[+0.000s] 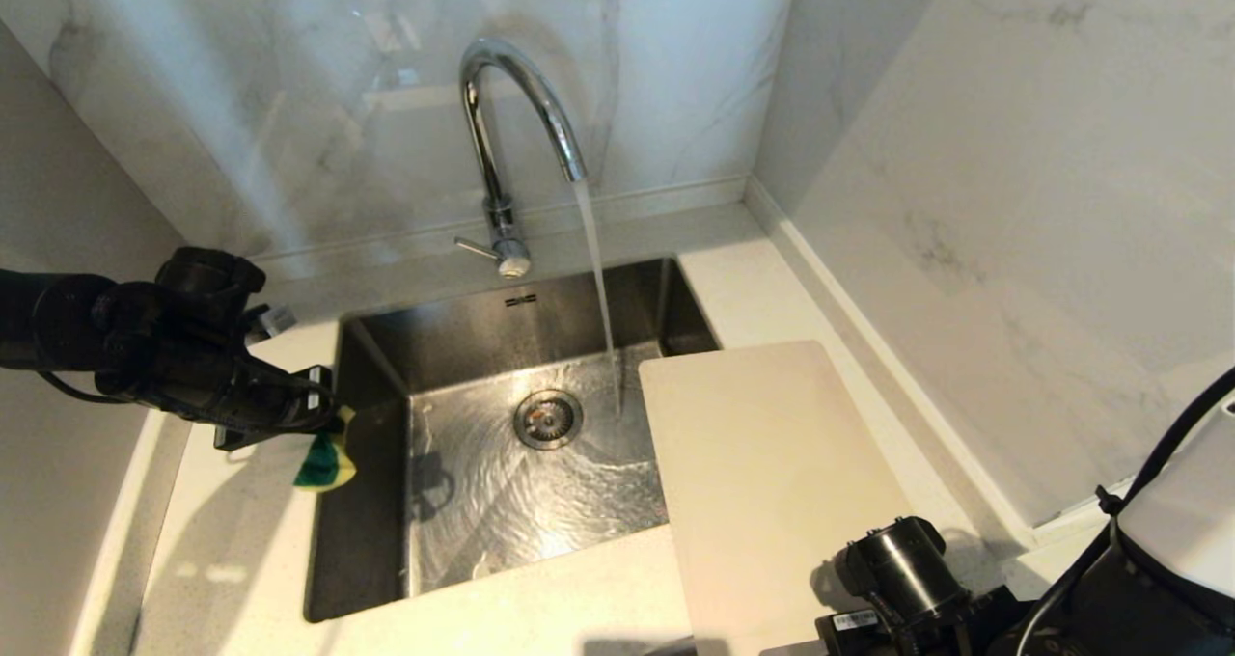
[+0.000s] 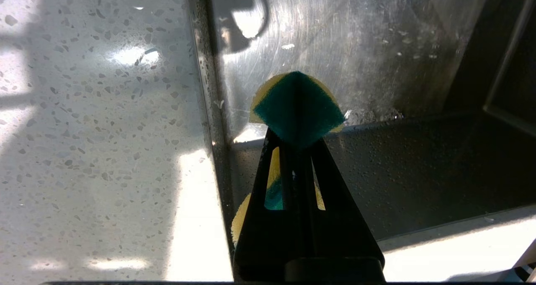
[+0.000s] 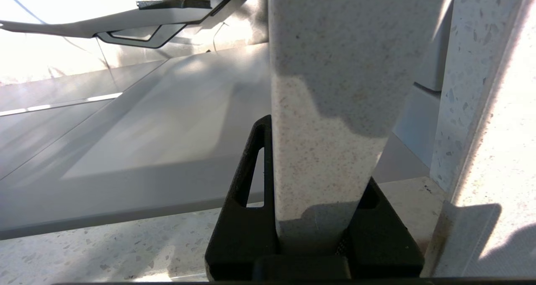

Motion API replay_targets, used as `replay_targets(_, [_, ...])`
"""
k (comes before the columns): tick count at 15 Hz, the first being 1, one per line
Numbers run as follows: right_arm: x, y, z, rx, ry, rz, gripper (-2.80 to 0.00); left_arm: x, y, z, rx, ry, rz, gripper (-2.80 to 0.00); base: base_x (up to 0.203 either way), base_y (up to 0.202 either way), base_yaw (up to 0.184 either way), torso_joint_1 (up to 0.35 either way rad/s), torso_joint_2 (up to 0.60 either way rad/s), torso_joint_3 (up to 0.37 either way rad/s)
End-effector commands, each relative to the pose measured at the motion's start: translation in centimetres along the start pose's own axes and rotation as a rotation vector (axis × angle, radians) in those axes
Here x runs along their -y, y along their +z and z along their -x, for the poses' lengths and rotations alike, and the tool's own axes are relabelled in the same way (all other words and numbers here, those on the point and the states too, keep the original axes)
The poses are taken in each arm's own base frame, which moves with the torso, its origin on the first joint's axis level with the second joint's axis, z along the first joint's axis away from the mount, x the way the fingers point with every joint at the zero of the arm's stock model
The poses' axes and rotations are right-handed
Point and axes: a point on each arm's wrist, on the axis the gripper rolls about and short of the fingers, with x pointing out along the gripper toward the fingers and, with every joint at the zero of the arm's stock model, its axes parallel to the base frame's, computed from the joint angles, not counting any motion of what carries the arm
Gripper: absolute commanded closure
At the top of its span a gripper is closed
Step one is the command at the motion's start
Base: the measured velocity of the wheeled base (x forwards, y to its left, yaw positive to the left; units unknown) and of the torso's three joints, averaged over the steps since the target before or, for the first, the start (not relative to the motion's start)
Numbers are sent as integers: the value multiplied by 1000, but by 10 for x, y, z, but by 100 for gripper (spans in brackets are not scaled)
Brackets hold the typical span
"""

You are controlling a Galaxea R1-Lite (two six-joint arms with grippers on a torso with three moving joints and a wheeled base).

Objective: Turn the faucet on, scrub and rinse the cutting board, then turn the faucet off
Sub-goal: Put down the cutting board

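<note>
Water runs from the chrome faucet (image 1: pixel 502 125) into the steel sink (image 1: pixel 463 338), landing just left of the cutting board (image 1: pixel 762 473). The beige board lies flat on the counter right of the sink, its left part overhanging the basin. My right gripper (image 3: pixel 318 151) is shut on the board's (image 3: pixel 335 67) near edge; its arm (image 1: pixel 902 564) shows at the bottom right. My left gripper (image 1: pixel 328 415) hovers over the sink's left rim, shut on a folded green-and-yellow sponge (image 1: pixel 326 458). The sponge (image 2: pixel 295 104) sticks out beyond the left gripper (image 2: pixel 293 144).
The faucet's thin lever (image 1: pixel 475 247) points left at its base. A round drain (image 1: pixel 547 418) sits mid-basin, with water swirling over the sink floor. Marble walls close the back and right side. Speckled countertop (image 1: pixel 241 560) surrounds the sink.
</note>
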Motion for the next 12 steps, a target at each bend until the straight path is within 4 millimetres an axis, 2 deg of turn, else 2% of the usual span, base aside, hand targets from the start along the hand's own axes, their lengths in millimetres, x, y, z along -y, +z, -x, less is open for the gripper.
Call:
replay_targets(1, [1, 0, -1, 1, -2, 10, -280, 0, 0, -1, -5, 1, 3, 0, 0, 0, 0, 0, 0, 0])
replay_targets(8, [6, 1, 1, 28, -19, 2, -280, 2, 4, 2, 15, -6, 1, 0, 0, 0, 0, 0, 0, 0])
replay_targets(12, [10, 4, 14, 91, -65, 11, -280, 7, 5, 3, 22, -16, 13, 0, 0, 0, 0, 0, 0, 0])
